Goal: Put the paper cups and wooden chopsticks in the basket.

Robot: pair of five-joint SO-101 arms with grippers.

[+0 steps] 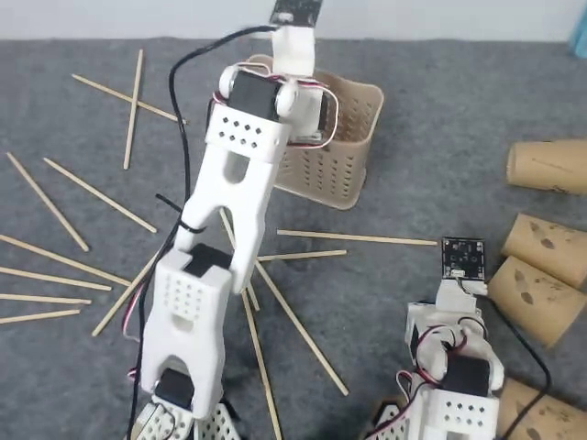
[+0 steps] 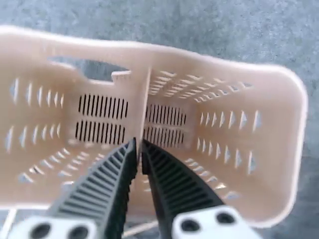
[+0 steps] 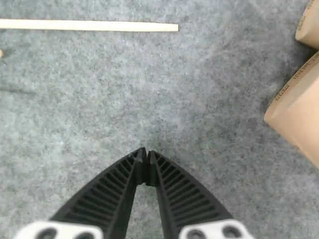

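Basket (image 1: 353,147) upper centre of high view, on grey mat (image 3: 75,99) | paper cups (image 1: 537,298) lying along right edge | left gripper (image 2: 139,145) over basket, jaws together, empty | right gripper (image 3: 146,155) over mat, jaws together, empty | loose chopsticks (image 1: 358,238) scattered left and centre
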